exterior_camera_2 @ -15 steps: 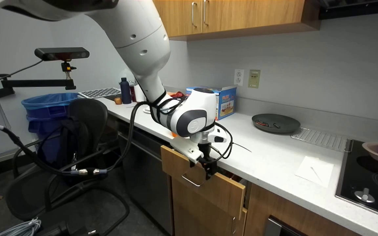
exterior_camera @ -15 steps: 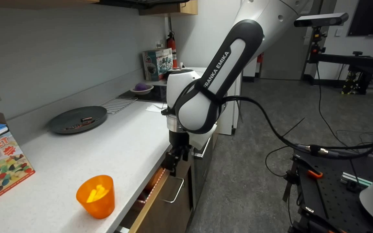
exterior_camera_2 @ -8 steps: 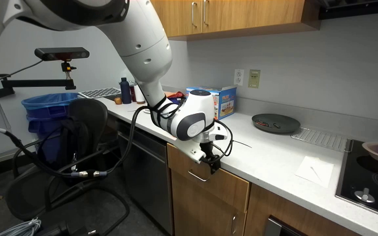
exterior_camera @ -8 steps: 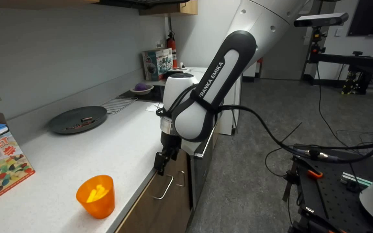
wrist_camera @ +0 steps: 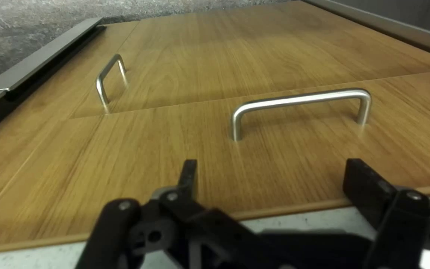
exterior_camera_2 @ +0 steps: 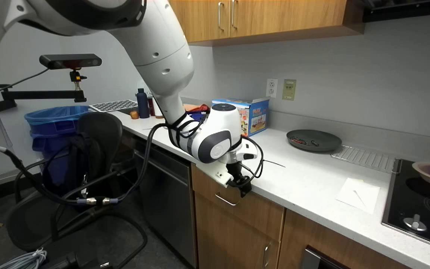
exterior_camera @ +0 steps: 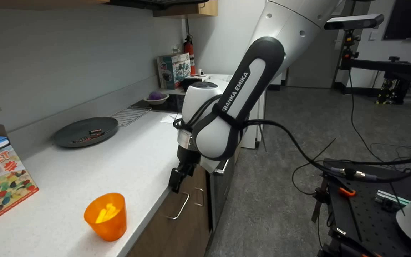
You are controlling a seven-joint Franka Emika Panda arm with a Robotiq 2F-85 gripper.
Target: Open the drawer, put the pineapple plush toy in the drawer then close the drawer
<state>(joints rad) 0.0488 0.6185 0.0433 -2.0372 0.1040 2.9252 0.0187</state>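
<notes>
The drawer (exterior_camera: 161,221) is shut, its brown wood front flush under the counter edge. It also shows shut in an exterior view (exterior_camera_2: 259,215) and fills the lower wrist view (wrist_camera: 144,157). Its silver bar handle (wrist_camera: 301,100) lies beyond my fingertips in the wrist view. My gripper (wrist_camera: 271,179) is open and empty, its two fingers wide apart at the drawer's top edge. In both exterior views the gripper (exterior_camera: 175,185) (exterior_camera_2: 245,190) is at the counter's front edge, above the handle. Whether the fingertips touch the front I cannot tell. The pineapple plush toy does not show; it is hidden or out of view.
An orange cup (exterior_camera: 109,221) with yellow pieces stands near the counter edge. A toy-food box (exterior_camera: 4,182) and a dark pan (exterior_camera: 84,131) stand toward the wall. A wire rack (exterior_camera_2: 366,158) and cooktop (exterior_camera_2: 420,201) lie farther along. A lower door handle (wrist_camera: 110,74) sticks out.
The drawer was partly open a second ago and is now shut. My gripper moved with its front toward the counter. Over the last half second the arm has shifted only slightly.
</notes>
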